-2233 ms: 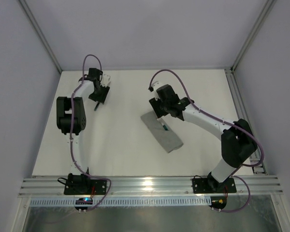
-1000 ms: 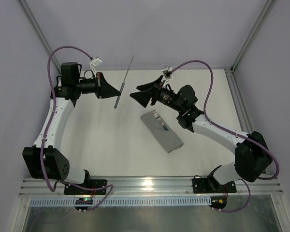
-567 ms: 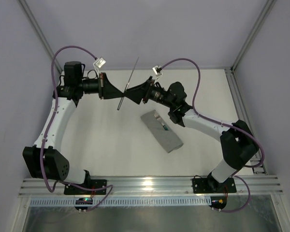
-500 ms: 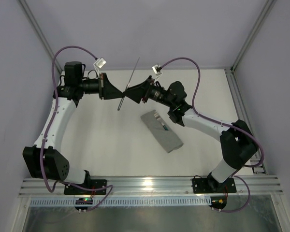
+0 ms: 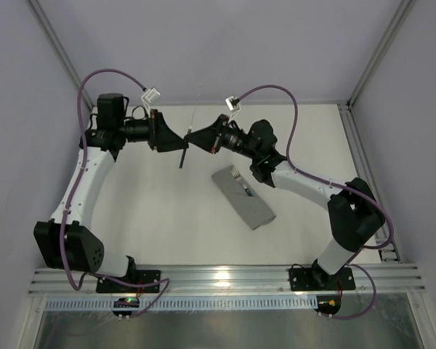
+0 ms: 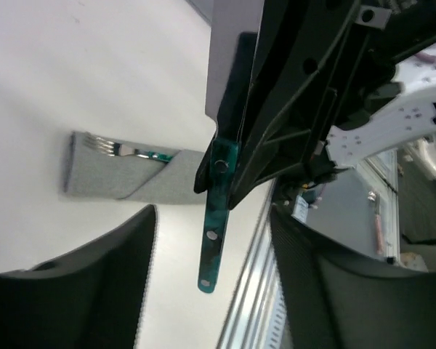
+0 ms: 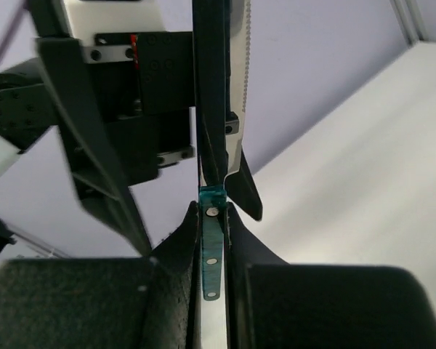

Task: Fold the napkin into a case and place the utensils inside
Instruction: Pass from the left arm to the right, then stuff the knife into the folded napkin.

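The case (image 5: 243, 198) is folded with the fork (image 5: 240, 182) tucked in, so we have only the knife (image 5: 182, 156) to add; it hangs in the air beyond the case's far end. The right gripper (image 7: 212, 233) is clamped on its handle (the wrist views show this, the top view hardly does), and the left gripper (image 5: 176, 139) stands parted, clear of it.

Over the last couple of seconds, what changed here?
The right claw moved left to the raised knife and closed on its handle; the left claw, which had held it, opened. The fork stayed tucked in the grey napkin case on the table.
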### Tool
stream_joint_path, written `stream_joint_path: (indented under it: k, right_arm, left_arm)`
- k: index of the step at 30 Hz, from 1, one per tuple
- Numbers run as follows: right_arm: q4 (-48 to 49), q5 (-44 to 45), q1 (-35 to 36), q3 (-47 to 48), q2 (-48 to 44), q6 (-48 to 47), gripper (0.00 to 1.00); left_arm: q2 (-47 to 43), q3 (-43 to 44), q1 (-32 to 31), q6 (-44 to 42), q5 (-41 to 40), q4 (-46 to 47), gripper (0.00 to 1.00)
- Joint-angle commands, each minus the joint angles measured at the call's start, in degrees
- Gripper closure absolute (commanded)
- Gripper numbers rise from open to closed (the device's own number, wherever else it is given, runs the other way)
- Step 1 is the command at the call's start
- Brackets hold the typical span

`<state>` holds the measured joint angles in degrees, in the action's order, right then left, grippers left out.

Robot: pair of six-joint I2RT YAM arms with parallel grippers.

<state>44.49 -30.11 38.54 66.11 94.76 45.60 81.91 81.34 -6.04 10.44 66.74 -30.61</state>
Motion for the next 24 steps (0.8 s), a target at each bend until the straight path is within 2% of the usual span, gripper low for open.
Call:
stream_joint_path:
  k: [1, 3, 4, 5, 7, 8, 9, 12, 15, 18, 21, 24]
  right_arm:
    - [-19.51, 4.95, 0.39, 4.81, -4.23, -13.37, 0.97]
    - [-32.12, 9.43, 0.30, 9.64, -4.76, -21.04, 0.97]
    - [-44.89, 14.33, 0.13, 11.92, -4.15, -28.04, 0.97]
    - [-51.28, 16.46, -0.31, 16.38, -1.62, -31.25, 0.97]
    - [-65.15, 23.73, -0.23, 20.36, 1.73, -36.26, 0.97]
    - [-68.54, 25.87, -0.22, 22.81, 3.40, -38.72, 0.97]
    - [-70.75, 27.28, -0.22, 23.27, 6.02, -39.10, 0.97]
    - [-71.30, 31.93, -0.05, 20.56, 7.28, -39.36, 0.97]
    - [-70.33, 33.97, -0.05, 19.67, 8.51, -39.54, 0.97]
    - [-69.80, 34.33, -0.05, 19.76, 9.74, -39.80, 0.97]
    - [-67.79, 34.77, 0.13, 18.71, 10.62, -40.06, 0.97]
    - [-65.51, 34.85, 0.21, 17.30, 11.67, -40.42, 0.97]
  left_arm:
    - [-0.26, 1.45, -0.20, -3.83, -9.67, -5.41, 0.27]
    - [0.61, 1.10, -0.11, -6.38, -20.20, -8.05, 0.25]
    - [0.97, 0.93, -0.20, -6.57, -24.07, -8.58, 0.25]
    - [1.49, 0.49, -0.20, -6.66, -31.16, -8.85, 0.26]
    - [3.33, -0.30, -0.20, -6.75, -35.35, -8.59, 0.30]
    - [3.95, -2.05, -0.11, -6.57, -37.63, -7.81, 0.33]
    - [4.57, -3.28, -0.11, -6.13, -38.26, -6.67, 0.39]
    - [7.55, -7.68, -1.33, -4.20, -41.50, -1.66, 0.51]
    - [12.65, -9.62, -6.16, -4.02, -43.88, 1.69, 0.52]
    - [19.50, -8.22, -11.70, -4.81, -44.24, 3.18, 0.51]
    - [24.94, -7.34, -13.29, -3.33, -40.56, 7.12, 0.44]
    - [28.73, -6.11, -13.38, -0.95, -38.97, 11.00, 0.42]
